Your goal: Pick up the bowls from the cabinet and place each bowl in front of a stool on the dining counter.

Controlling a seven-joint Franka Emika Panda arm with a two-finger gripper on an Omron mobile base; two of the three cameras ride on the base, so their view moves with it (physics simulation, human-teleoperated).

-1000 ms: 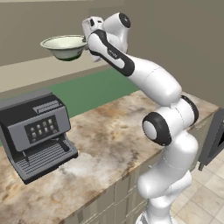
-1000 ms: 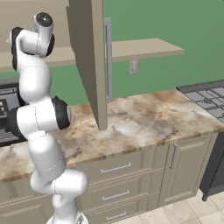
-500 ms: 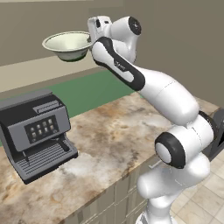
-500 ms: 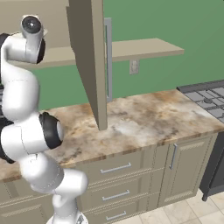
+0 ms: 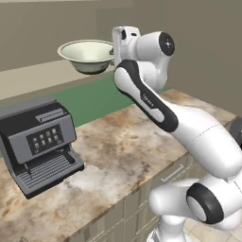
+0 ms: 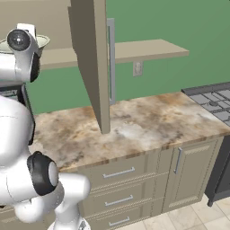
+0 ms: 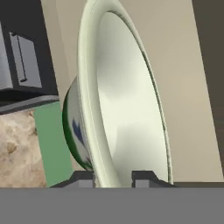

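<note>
My gripper (image 5: 113,51) is shut on the rim of a bowl (image 5: 87,55), cream-white inside and grey-green outside. It holds the bowl level in the air in front of the cabinet's beige shelf (image 5: 28,78). In the hand view the bowl (image 7: 127,109) stands on edge, with its rim pinched between the two fingertips of the gripper (image 7: 114,177). From the right, a strip of the bowl's rim (image 6: 43,41) shows behind my wrist. The cabinet's open door (image 6: 92,63) hangs to the right of it. The stool and the dining counter are out of view.
A dark coffee machine (image 5: 40,142) stands on the stone-topped wall counter (image 5: 123,151) below and left of the bowl. A stove (image 6: 213,96) adjoins the counter's right end. Drawers with handles (image 6: 119,173) run under the counter. A beige shelf (image 6: 143,48) runs along the green wall.
The bowl has shifted a little to the right and down, away from the shelf. The arm's elbow and forearm have swung nearer the cameras. The grip has not altered.
</note>
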